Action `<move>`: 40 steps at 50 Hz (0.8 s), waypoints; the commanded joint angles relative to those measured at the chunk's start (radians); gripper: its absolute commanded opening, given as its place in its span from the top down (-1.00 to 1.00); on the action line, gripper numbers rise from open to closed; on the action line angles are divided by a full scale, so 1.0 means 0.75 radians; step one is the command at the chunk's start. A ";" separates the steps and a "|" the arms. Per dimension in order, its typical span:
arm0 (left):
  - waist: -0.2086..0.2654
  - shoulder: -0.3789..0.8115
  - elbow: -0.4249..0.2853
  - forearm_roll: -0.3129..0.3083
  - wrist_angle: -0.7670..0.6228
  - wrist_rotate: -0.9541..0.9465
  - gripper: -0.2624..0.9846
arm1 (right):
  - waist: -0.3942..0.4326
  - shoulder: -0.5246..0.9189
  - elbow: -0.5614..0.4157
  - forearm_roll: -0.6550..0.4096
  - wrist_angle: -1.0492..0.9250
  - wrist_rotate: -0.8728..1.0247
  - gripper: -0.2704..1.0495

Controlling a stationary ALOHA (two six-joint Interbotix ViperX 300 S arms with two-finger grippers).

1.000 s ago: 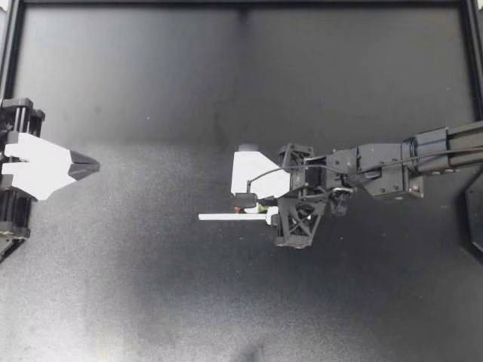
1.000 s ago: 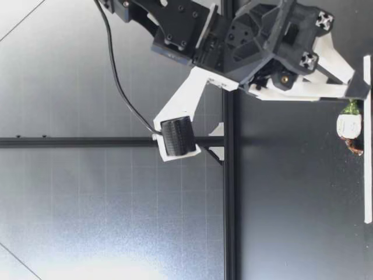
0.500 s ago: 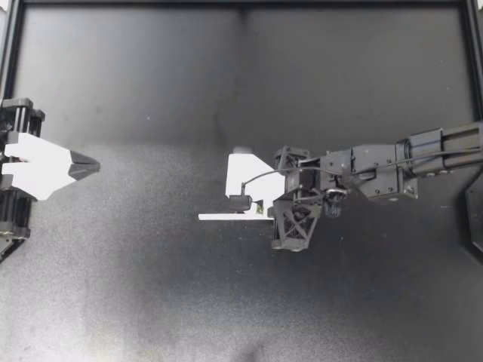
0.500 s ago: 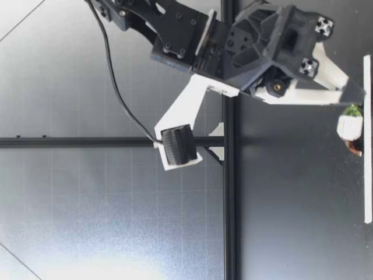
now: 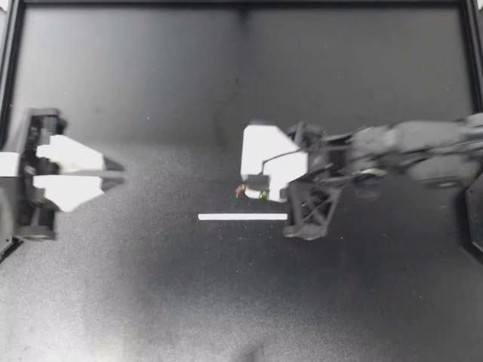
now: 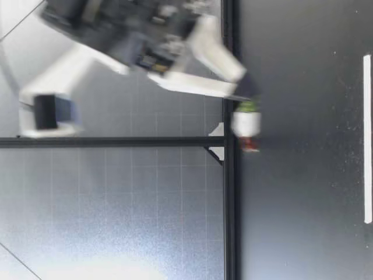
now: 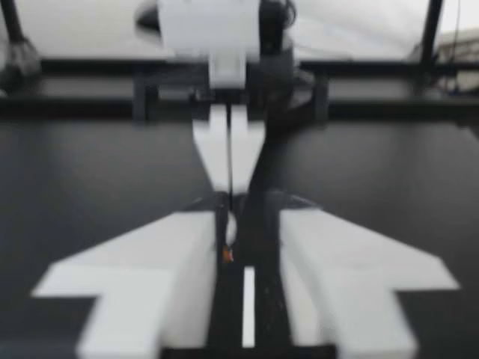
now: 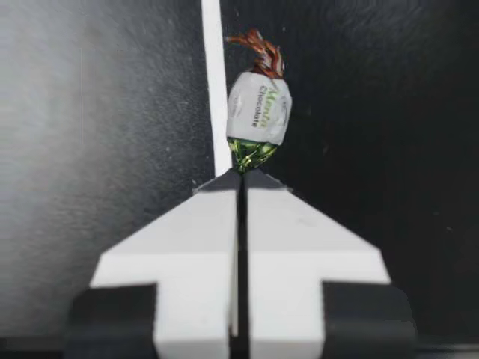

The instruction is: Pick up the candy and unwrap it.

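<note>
My right gripper reaches in to the table's middle and is shut on the candy. In the right wrist view the fingertips pinch the green twisted end of the candy, a white wrapper with a brown twist at its far end. The low view has the candy hanging well above the table from my right gripper. My left gripper stands at the left, open by a narrow gap and holding nothing. In the left wrist view the left gripper points at the right gripper ahead.
A thin white strip lies flat on the black table just below the held candy, also seen as the strip in the low view. A black frame rail borders the table.
My right gripper shut on the candy's end and lifted it off the table, away from the white strip. My left arm came toward the middle and its fingers parted.
</note>
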State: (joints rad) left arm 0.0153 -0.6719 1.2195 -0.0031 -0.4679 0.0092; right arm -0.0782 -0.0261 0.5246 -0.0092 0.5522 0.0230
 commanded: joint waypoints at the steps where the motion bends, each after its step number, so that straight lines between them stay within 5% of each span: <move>1: 0.004 0.070 -0.067 0.000 -0.012 0.000 -0.02 | -0.008 -0.102 -0.020 0.033 0.000 0.002 0.82; 9: 0.004 0.196 -0.135 0.000 -0.016 0.018 -0.34 | -0.002 -0.153 -0.047 0.117 -0.002 0.000 0.82; 40: 0.004 0.446 -0.284 0.000 -0.100 0.356 -0.34 | 0.018 -0.170 -0.131 0.258 -0.137 -0.002 0.82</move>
State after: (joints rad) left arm 0.0153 -0.3344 1.0354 -0.0031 -0.5323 0.2684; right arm -0.0690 -0.1273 0.4495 0.1779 0.4679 0.0230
